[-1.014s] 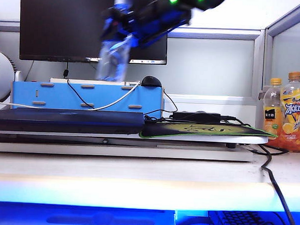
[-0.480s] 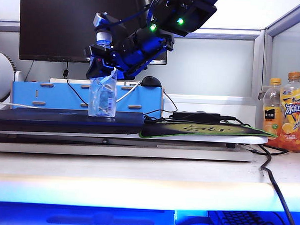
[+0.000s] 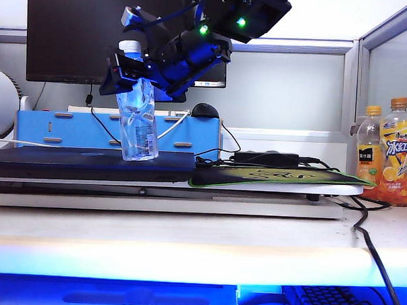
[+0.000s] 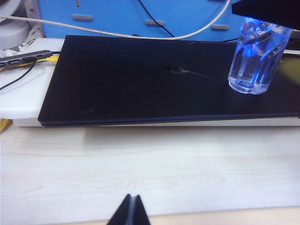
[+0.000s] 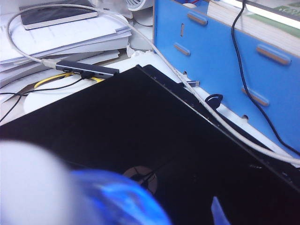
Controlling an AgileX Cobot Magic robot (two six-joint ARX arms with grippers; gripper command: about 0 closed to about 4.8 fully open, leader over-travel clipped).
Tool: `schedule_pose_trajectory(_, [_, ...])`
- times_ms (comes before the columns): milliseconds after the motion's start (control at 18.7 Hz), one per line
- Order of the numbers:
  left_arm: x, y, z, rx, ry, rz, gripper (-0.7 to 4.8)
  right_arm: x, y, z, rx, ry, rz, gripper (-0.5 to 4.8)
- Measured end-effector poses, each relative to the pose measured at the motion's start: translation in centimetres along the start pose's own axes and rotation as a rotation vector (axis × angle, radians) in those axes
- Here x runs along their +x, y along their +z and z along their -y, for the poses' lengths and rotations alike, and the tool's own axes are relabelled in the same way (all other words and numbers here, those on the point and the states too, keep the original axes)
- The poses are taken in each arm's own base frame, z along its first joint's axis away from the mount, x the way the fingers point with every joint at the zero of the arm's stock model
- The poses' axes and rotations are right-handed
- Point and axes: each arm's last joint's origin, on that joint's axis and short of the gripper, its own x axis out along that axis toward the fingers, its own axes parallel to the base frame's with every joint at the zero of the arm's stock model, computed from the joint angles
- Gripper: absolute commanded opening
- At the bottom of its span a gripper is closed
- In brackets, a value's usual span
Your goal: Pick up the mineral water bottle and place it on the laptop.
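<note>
The mineral water bottle, clear with a white cap, stands tilted on the laptop, a flat dark slab, near its right end. My right gripper reaches in from the upper right and straddles the bottle's neck and shoulder, jaws spread open. In the right wrist view the bottle is a blue blur with its own blue fingertip standing well apart from it over the laptop. The left wrist view shows the bottle on the laptop. My left gripper is shut over the pale desk, empty.
Behind the laptop stand a blue slotted box and a black monitor. Right of it lie a green mouse pad and a power adapter with cables. Two orange juice bottles stand far right. A USB hub lies beside papers.
The right gripper brought the bottle down from the air onto the laptop. Half a second ago the bottle was pinched in its grip; now the jaws have spread and it stands in full shape.
</note>
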Motion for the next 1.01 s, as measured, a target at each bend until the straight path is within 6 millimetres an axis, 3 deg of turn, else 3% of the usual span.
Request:
schedule_pose_trajectory(107, [0.0,0.0,0.0,0.0,0.0,0.0,-0.02,-0.2,0.8,0.1,-0.004,-0.003,0.014,4.79])
schedule_pose_trajectory(587, [0.0,0.0,0.0,0.0,0.0,0.0,-0.02,-1.9,8.0,0.4,-0.055,-0.029,0.185,4.79])
schedule_pose_trajectory(640, [0.0,0.0,0.0,0.0,0.0,0.0,-0.02,-2.2,8.9,0.4,-0.059,-0.032,0.201,4.22])
schedule_pose_trajectory(694, [0.0,0.0,0.0,0.0,0.0,0.0,-0.02,-2.8,10.2,0.5,-0.061,-0.065,0.216,2.88])
schedule_pose_trajectory(747, [0.0,0.0,0.0,0.0,0.0,0.0,-0.02,-3.3,11.0,0.5,-0.059,-0.097,0.22,0.9])
schedule_pose_trajectory(800, [0.0,0.0,0.0,0.0,0.0,0.0,-0.02,-4.0,11.7,0.7,-0.054,-0.124,0.211,-0.06])
schedule_pose_trajectory(854, [0.0,0.0,0.0,0.0,0.0,0.0,-0.02,-5.0,12.4,0.7,-0.05,-0.143,0.2,-0.01])
schedule_pose_trajectory(1014, [0.0,0.0,0.0,0.0,0.0,0.0,-0.02,-10.8,16.0,0.8,-0.052,-0.314,0.2,-0.01])
